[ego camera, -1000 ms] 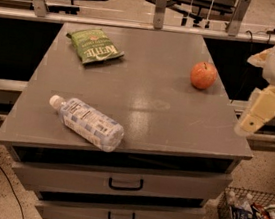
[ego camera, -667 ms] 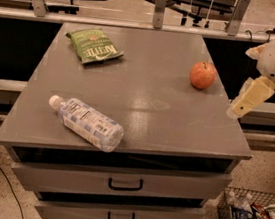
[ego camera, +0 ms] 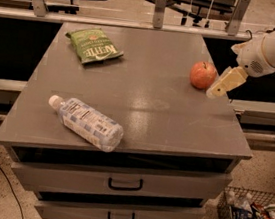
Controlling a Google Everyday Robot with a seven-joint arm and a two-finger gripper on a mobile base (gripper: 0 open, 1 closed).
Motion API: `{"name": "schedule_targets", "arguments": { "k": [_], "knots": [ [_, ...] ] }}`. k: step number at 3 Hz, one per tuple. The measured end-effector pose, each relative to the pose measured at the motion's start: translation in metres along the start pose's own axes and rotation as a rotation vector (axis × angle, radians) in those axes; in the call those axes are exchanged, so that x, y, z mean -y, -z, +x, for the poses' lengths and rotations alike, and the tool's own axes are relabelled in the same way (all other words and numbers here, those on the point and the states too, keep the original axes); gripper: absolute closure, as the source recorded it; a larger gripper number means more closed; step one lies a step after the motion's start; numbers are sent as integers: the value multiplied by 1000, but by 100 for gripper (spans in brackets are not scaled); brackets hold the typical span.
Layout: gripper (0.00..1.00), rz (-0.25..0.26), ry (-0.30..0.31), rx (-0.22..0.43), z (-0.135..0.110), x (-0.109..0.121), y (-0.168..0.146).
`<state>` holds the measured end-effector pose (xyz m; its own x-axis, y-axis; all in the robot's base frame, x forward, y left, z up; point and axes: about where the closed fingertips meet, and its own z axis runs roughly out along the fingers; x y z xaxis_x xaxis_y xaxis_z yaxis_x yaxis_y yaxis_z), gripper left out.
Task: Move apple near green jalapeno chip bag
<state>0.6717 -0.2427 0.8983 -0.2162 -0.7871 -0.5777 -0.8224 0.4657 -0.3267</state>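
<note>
At the lower left of the grey table a clear water bottle lies on its side, well apart from everything else, so it should only matter if the carry swings low and wide. In the upper left lies the green jalapeno chip bag, flat with its lettering up. Being light and crinkly, it would probably slide or crumple if the apple were set onto it rather than beside it. Right of centre, in the upper part of the frame, the apple sits on the tabletop near the right edge, not lifted. Just to its right hangs the gripper, pale and angled down toward the fruit. It is spread open, but from this side-on view I cannot tell whether it touches the apple. The likely trouble is a nudge from that side rolling the round apple away, or a shallow grip letting it slip. The arm runs off the upper right edge, and the wire basket at the lower right is cut off too.
</note>
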Motion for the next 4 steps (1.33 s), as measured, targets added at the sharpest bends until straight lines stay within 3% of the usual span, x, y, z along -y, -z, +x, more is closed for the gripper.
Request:
{"name": "schedule_targets", "arguments": {
  "k": [2, 3, 4],
  "knots": [
    [0, -28, -122, 75, 2, 9, -47],
    [18, -46, -142, 95, -2, 8, -55],
    [42, -60, -147, 117, -9, 5, -54]
  ]
}}
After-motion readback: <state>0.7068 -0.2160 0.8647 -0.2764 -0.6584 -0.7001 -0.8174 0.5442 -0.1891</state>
